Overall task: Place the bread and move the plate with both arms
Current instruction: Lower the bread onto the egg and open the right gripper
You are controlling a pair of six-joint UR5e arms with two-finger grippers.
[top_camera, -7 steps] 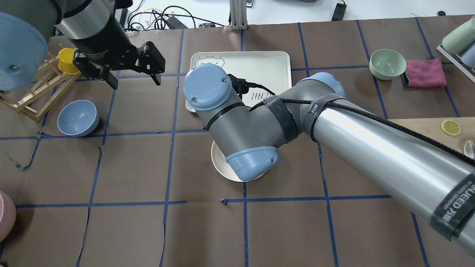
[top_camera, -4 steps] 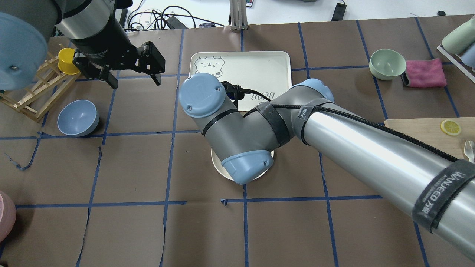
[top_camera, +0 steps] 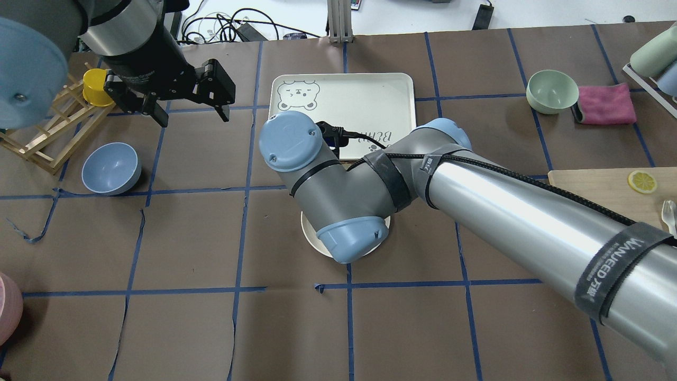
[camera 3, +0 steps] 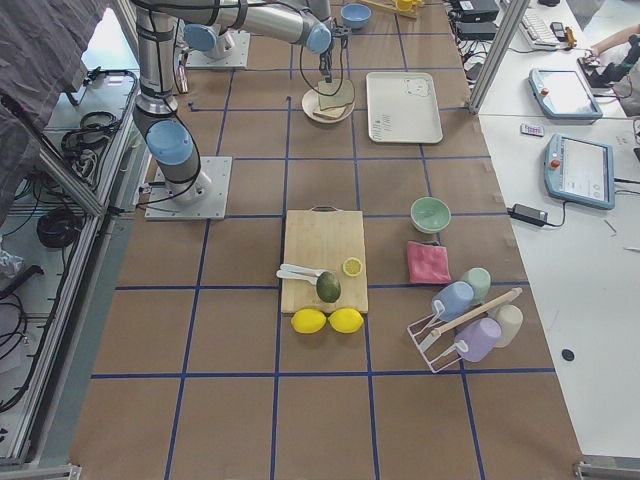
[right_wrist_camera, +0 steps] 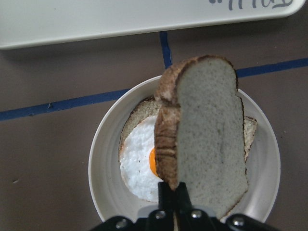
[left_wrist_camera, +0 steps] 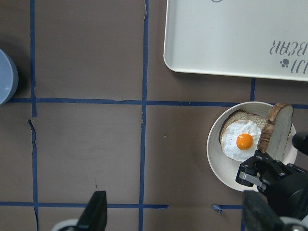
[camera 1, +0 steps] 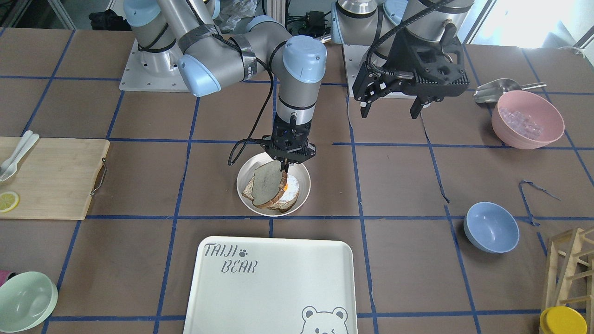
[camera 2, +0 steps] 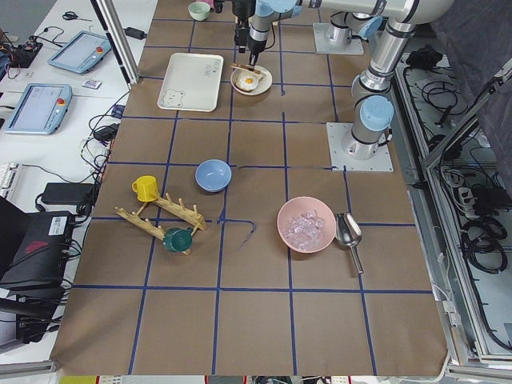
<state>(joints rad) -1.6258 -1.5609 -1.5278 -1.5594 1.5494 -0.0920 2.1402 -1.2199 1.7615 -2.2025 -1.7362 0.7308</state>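
My right gripper is shut on the edge of the bread, a pale slice with a dark crust. It holds the slice tilted on edge just above the plate. In the right wrist view the bread hangs over the plate, in front of a second slice topped with a fried egg. In the overhead view the right wrist hides all but the plate's near rim. My left gripper is open and empty, raised well to the side; the plate shows in its view.
The bear-print tray lies just beyond the plate. A blue bowl, a pink bowl of ice and a wooden rack stand on my left side. A cutting board and a green bowl are on my right.
My right wrist has lowered a little over the plate, uncovering more of the bear print. The left arm has not moved.
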